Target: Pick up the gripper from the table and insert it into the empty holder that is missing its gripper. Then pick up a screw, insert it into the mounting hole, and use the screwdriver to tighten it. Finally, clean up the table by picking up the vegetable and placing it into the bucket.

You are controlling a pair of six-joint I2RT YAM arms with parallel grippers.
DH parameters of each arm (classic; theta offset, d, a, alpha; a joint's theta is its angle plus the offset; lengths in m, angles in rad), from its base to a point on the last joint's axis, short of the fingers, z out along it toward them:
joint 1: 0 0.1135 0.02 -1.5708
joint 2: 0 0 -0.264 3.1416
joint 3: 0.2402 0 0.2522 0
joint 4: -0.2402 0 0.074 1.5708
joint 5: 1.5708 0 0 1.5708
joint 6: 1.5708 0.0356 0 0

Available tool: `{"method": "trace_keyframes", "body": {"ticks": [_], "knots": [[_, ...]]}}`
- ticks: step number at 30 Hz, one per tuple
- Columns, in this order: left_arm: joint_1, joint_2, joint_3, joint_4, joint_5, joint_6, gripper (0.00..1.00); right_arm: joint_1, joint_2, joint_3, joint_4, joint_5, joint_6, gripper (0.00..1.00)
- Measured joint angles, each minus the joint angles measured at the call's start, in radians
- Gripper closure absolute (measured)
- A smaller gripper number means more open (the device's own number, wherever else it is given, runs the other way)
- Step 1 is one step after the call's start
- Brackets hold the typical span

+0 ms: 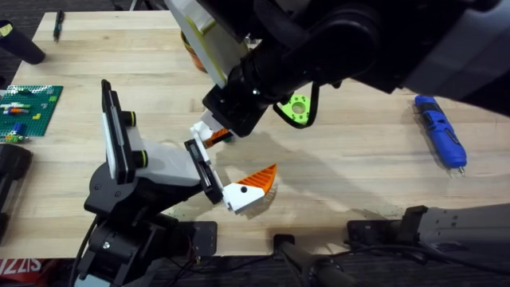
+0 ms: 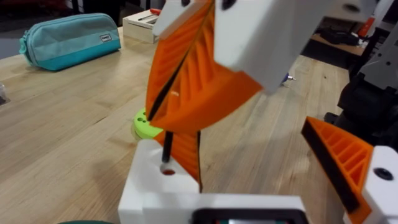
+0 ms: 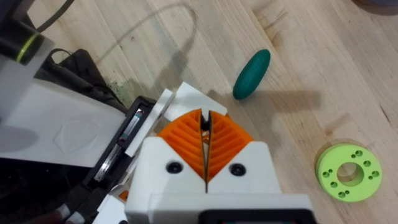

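Observation:
The holder [image 1: 155, 163], a white body with black plates and green-ringed knobs, sits at my left arm's end at lower left, its jaws wide apart. One orange ribbed finger [image 1: 256, 182] [image 2: 339, 162] is fitted on its near side. At its far side my right gripper [image 1: 223, 127] [image 3: 205, 146] reaches down from above, shut on the gripper [image 1: 203, 129] [image 2: 183, 152], whose white base [image 3: 186, 99] rests against the holder's black clamp. The blue screwdriver [image 1: 440, 131] lies at far right. A dark green vegetable [image 3: 252, 73] lies beyond the holder. Screw is out of view; the bucket is partly in view beside my right arm.
A lime-green ring [image 1: 296, 108] [image 3: 348, 172] [image 2: 144, 121] lies just right of the right gripper. The flat green brick board [image 1: 28, 108] sits at the left edge. A teal pouch [image 2: 71, 38] and a wooden box [image 2: 142, 25] stand farther off.

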Motion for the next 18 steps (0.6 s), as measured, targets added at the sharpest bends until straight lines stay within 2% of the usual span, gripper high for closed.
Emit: {"method": "trace_keyframes", "body": {"ticks": [18], "knots": [[0.000, 0.000, 0.000, 0.002, 0.000, -0.010, 0.015, -0.001, -0.007, 0.000, 0.012, 0.001, 0.004, 0.988]]}}
